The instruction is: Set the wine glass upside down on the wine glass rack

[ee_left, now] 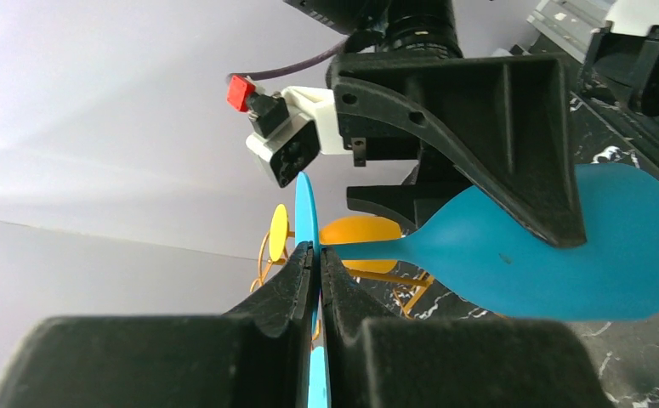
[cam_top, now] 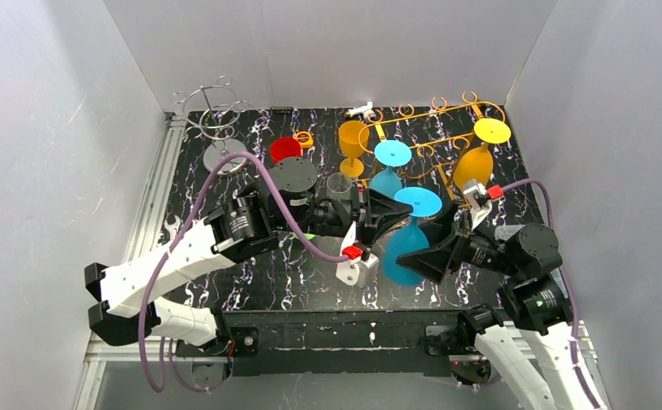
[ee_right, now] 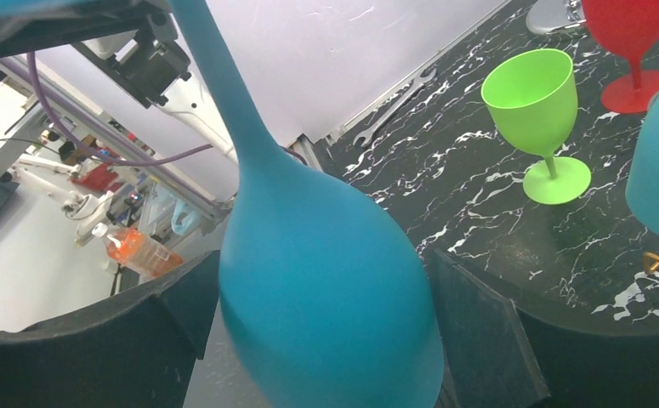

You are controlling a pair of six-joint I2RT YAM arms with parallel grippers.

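Note:
A blue wine glass is held in the air over the middle of the table, foot up and bowl low. My left gripper is shut on the thin edge of its foot, jaws pinched flat on the disc. My right gripper straddles the bowl; both fingers sit against its sides. The bowl also shows in the left wrist view. The gold wire rack stands at the back right, with another blue glass and a yellow glass hanging upside down.
An orange glass stands upright by the rack. A red glass, a clear cup and a grey disc sit behind the left arm. A green glass stands under it. A silver wire stand is at the back left.

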